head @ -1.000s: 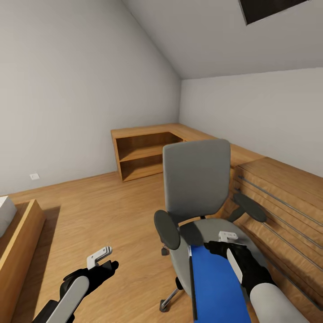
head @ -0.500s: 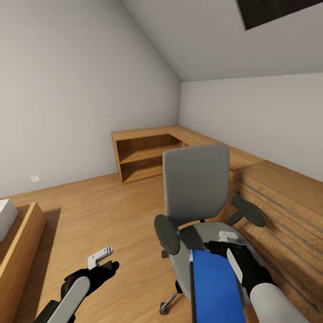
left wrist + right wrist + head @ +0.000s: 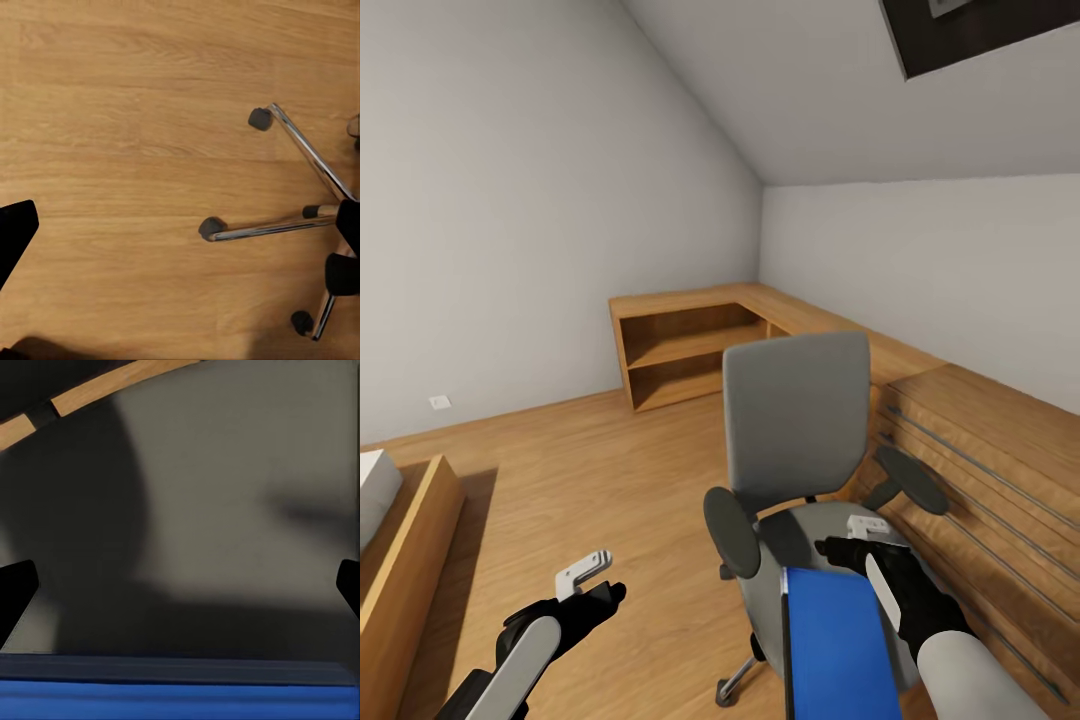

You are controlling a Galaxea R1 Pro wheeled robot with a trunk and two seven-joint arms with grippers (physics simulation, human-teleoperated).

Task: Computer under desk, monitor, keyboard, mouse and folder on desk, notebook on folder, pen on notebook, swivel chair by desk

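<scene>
Head view, from the left: a low wooden bed frame [image 3: 405,560] with a white mattress edge sits at the far left on the wood floor [image 3: 600,470]. Near it, low in the picture, my left gripper [image 3: 603,585] hangs over bare floor, well apart from the chair; I cannot tell how wide it stands from here. In the left wrist view both dark fingertips show, wide apart at the two side edges, and beyond them lies the chrome star base [image 3: 300,217] of the chair with its black casters, so that gripper carries nothing that I can see.

Farther back, in the corner, stands a light-wood corner shelf unit [image 3: 680,345]. In the middle is the swivel chair [image 3: 797,420], grey, tall back upright, black armrests either side, facing me. On its seat lies the blue folder [image 3: 832,640], flat, its near end running out of the picture.

My right gripper [image 3: 840,548] hovers at the far edge of the folder, over the grey seat. In the right wrist view both fingertips [image 3: 16,589] sit wide apart at the two sides, with the grey seat between them and the folder's blue edge [image 3: 180,690] close below; the jaws are spread and grasp nothing.

At the right, beside the chair, stands a light-wood chest [image 3: 990,470] with long bar handles
</scene>
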